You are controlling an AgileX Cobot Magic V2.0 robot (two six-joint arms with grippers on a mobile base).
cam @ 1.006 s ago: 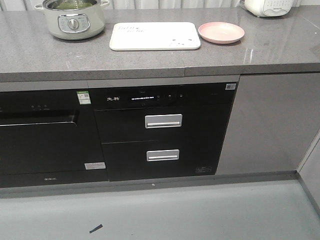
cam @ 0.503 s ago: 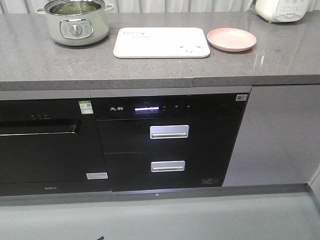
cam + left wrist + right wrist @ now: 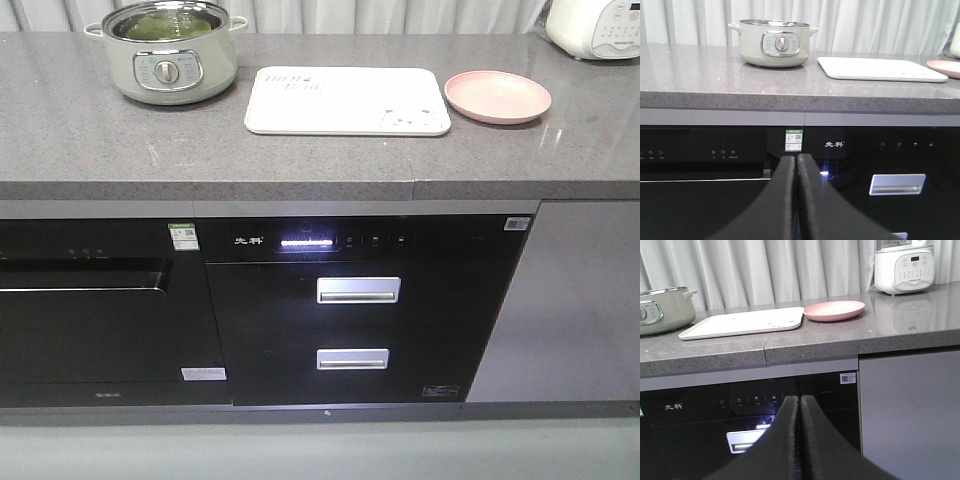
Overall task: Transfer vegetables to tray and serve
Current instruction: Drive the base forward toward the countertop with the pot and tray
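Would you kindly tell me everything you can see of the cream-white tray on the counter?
The tray is a cream-white rectangle with rounded corners and a low raised rim, looking like smooth plastic. In the front view, faint grey lettering sits near its far left corner and a small drawing near its near right corner. It lies flat and empty on the grey counter, between the pale green pot and the pink plate, touching neither.

One pot [image 3: 170, 62], one tray [image 3: 345, 100], one pink plate [image 3: 497, 96], one white appliance [image 3: 595, 28] and two drawer handles [image 3: 358, 290]
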